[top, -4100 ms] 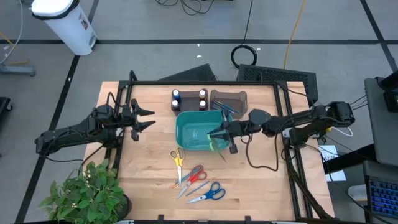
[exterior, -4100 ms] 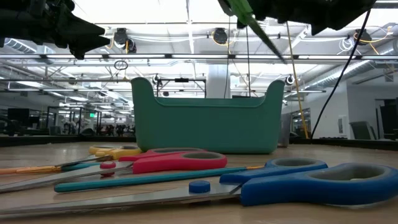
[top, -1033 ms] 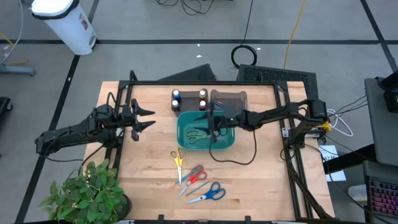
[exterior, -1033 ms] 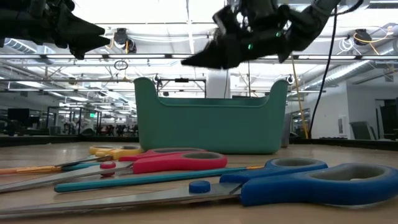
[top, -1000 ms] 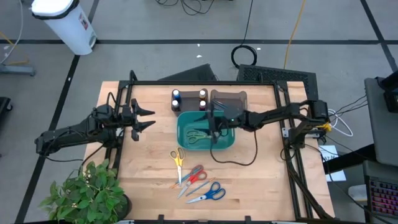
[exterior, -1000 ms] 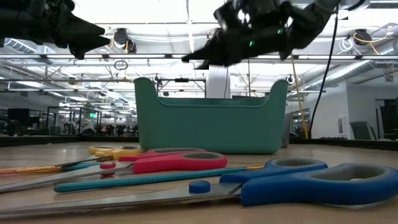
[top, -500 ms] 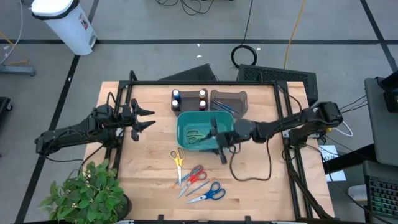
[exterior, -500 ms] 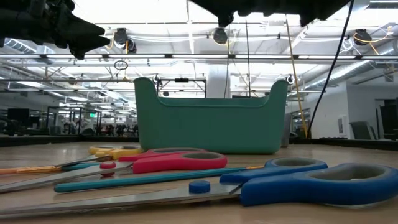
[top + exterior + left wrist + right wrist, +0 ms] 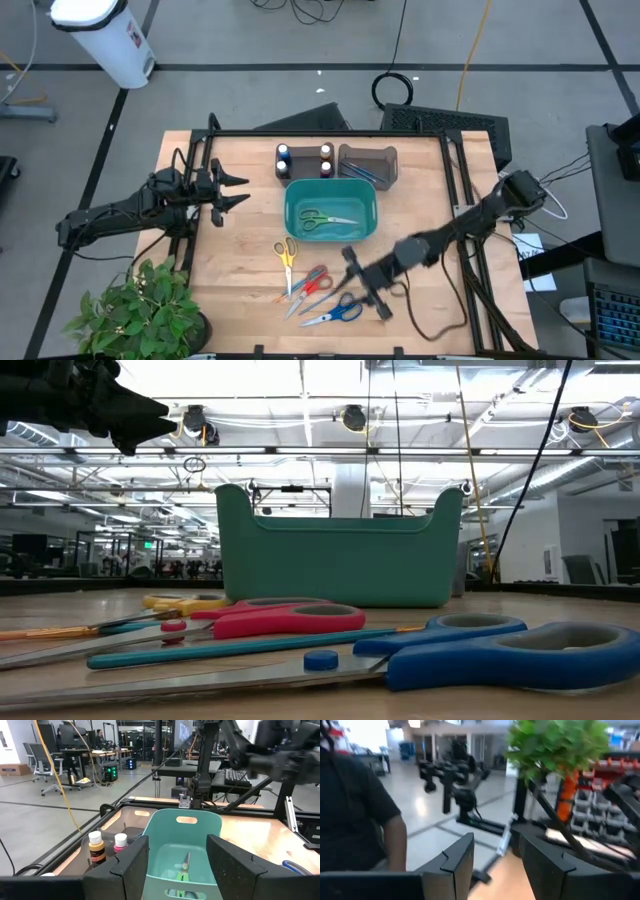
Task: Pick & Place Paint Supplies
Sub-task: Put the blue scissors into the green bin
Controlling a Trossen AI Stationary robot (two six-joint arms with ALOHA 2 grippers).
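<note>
Small paint bottles (image 9: 283, 160) (image 9: 325, 160) stand on their bases at the table's far side; two with white caps (image 9: 96, 847) also show in the left wrist view. Thin blue paintbrushes (image 9: 365, 172) lie in a brown tray (image 9: 368, 155) beside them. A teal bin (image 9: 296, 230) at mid-table holds green-handled scissors (image 9: 322, 218). My left gripper (image 9: 235, 190) hovers open at the table's left, level, pointing at the bin (image 9: 182, 827). My right gripper (image 9: 362, 285) hangs open above the table's near part, over the loose scissors, with nothing between its fingers (image 9: 462, 852).
Yellow (image 9: 286, 255), red (image 9: 312, 283) and blue (image 9: 335, 312) scissors lie near the front edge, under and beside my right gripper. A potted plant (image 9: 135, 310) stands at the near left corner. A person in a dark shirt (image 9: 355, 810) shows beyond the table.
My right gripper has swung away from the teal bin's right side toward the table's near edge, rolling as it went, and now hangs over the loose scissors. It has left the low view's top. The green scissors stay in the bin.
</note>
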